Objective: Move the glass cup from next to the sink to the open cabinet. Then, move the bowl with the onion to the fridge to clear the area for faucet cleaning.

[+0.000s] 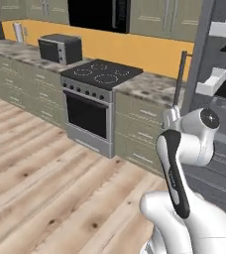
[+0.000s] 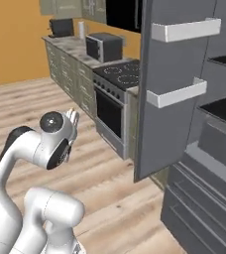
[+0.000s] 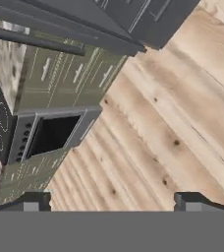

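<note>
Right now the end effector (image 3: 112,201) is spread open and holds nothing, its tips at the bottom of the hand view over the wooden floor (image 3: 182,113). Neither cup nor bowl can be made out. Left base view: stove (image 1: 97,101) at centre, microwave (image 1: 60,48) on the worktop (image 1: 149,85), fridge door (image 2: 177,84) open at right.

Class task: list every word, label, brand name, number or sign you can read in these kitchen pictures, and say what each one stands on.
None can be read.
Stove: a row of small knobs on the front panel, no legible markings.
Microwave: no brand or digits to make out.
Fridge door: plain grey, no lettering.
Cabinets: plain fronts with handles, no labels.
</note>
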Tool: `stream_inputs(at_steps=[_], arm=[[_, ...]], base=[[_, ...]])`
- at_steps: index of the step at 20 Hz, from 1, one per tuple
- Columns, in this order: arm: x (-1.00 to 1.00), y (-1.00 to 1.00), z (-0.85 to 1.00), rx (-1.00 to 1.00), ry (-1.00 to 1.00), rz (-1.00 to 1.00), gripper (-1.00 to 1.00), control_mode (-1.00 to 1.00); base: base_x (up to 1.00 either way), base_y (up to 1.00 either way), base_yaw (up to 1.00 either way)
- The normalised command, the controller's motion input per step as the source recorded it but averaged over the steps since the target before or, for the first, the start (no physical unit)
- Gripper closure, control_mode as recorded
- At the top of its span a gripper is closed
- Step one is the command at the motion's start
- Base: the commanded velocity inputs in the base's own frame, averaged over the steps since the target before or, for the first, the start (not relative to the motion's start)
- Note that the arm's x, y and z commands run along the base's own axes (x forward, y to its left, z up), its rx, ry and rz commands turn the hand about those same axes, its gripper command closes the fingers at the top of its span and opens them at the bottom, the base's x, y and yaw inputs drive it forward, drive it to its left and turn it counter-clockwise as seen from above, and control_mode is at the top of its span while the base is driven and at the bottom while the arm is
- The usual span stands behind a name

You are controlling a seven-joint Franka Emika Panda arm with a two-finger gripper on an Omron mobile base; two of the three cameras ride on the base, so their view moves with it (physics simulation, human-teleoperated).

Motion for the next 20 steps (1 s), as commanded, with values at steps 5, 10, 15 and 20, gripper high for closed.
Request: stream_inputs(at_steps=[5,10,15,20], arm=[[0.0,0.0,0.0,0.0,0.0,0.0,-1.0,1.0],[0.0,0.0,0.0,0.0,0.0,0.0,-1.0,1.0],[0.0,0.0,0.0,0.0,0.0,0.0,-1.0,1.0],[0.0,0.0,0.0,0.0,0.0,0.0,-1.0,1.0]], base=[[-0.04,0.0,0.99],[-0.1,0.0,0.99],[-0.07,0.0,0.98],[0.49,0.0,0.77]])
